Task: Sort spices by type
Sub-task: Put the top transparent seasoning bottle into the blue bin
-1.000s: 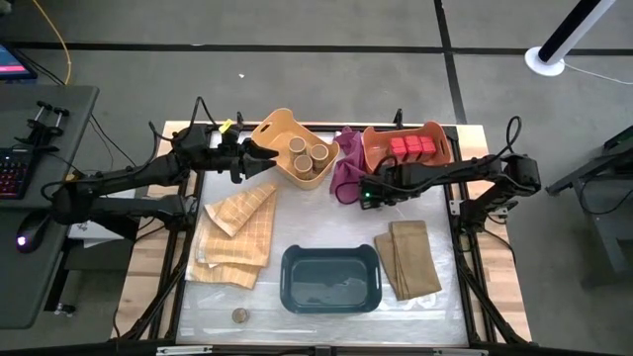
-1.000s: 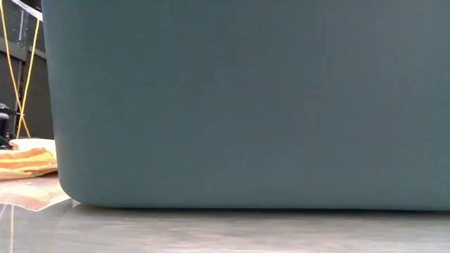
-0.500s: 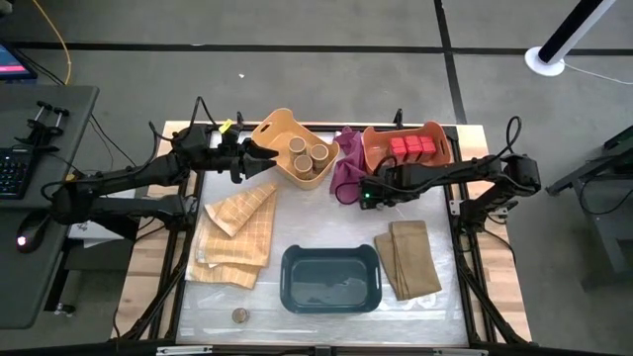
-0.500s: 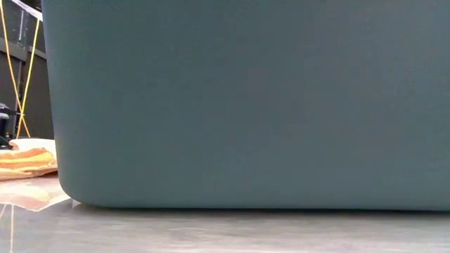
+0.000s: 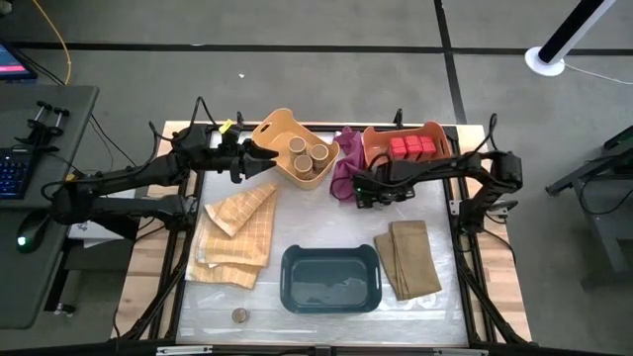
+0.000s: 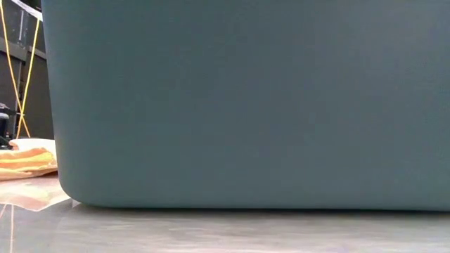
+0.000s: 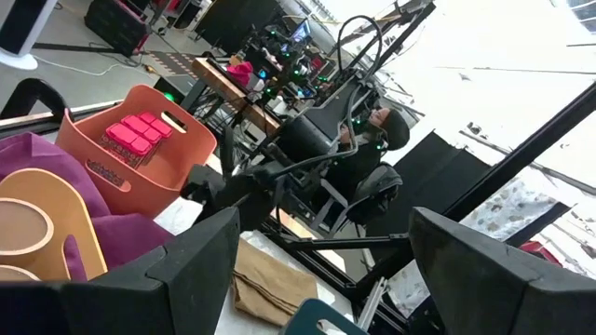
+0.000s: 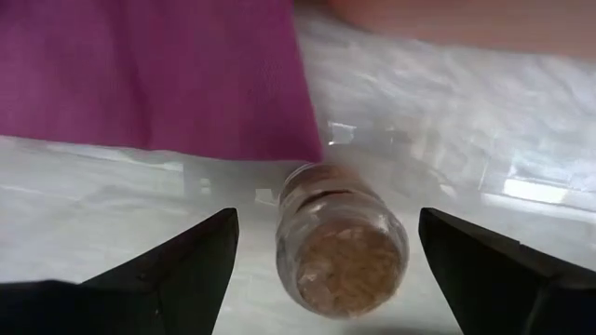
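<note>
Glossy white table holds 1 jar lying between the right gripper's spread fingers.

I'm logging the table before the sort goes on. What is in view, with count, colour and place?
Tan cardboard cylinders: three, in the tan bin at the far left.
Red boxy tins: six, in the orange bin at the far right.
Tiny glass jar: one, brownish contents, lying between the right fingers by the magenta cloth.
Small jar: one, brown top, near edge, left.
Teal bin: one, near centre.
Checked tan cloths: left.
Folded tan cloth: right.
Left gripper: open, beside the tan bin.
Right gripper: open, around the tiny jar.
</note>
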`<action>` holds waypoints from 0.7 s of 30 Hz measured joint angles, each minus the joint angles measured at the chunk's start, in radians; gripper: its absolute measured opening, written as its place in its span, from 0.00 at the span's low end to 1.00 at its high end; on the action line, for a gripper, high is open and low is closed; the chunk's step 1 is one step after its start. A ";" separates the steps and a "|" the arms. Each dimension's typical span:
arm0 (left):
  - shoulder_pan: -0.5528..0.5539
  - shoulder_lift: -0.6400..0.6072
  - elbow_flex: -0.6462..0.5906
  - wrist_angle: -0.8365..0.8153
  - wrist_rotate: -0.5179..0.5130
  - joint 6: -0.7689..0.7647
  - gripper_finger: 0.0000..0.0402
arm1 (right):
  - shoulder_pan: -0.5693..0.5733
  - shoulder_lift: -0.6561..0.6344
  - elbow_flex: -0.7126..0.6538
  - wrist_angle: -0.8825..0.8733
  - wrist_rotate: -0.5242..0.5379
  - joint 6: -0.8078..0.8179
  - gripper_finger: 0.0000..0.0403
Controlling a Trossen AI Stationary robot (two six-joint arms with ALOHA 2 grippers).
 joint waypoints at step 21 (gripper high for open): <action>0.000 0.000 0.000 0.000 0.000 0.001 0.75 | 0.043 -0.057 0.037 -0.084 0.025 -0.104 0.42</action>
